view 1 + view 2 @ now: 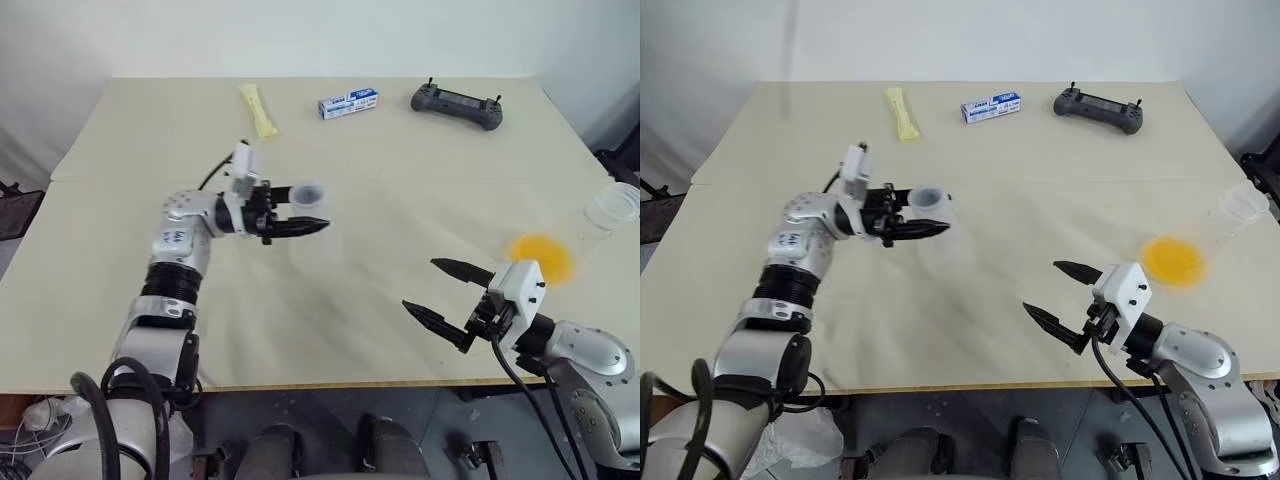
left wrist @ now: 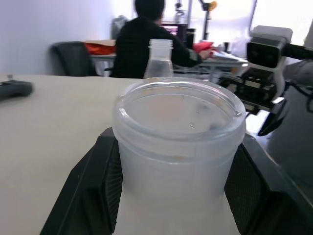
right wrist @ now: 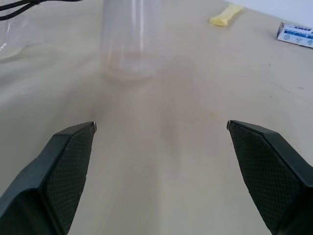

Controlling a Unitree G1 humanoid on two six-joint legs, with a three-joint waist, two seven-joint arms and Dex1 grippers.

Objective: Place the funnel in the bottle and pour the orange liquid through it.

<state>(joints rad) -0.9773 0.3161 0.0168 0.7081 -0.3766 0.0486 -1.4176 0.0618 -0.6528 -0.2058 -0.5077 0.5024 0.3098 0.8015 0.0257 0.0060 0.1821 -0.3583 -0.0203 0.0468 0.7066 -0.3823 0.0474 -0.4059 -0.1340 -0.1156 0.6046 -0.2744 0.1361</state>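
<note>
Trouble could come from the left gripper (image 1: 300, 226). Its two black fingers are closed on a clear jar (image 2: 181, 137) with a wide mouth, one finger on each side. The jar looks smooth, so it could slip or tip if the arm swings fast.

The right gripper (image 1: 420, 285) is wide open and holds nothing. It hangs over the table (image 1: 400, 150), near the orange liquid (image 1: 540, 257). That liquid sits in a clear flask bottle (image 1: 612, 208) close to the right edge. A bump there could knock it off and spill it.

I cannot pick out the funnel.
</note>
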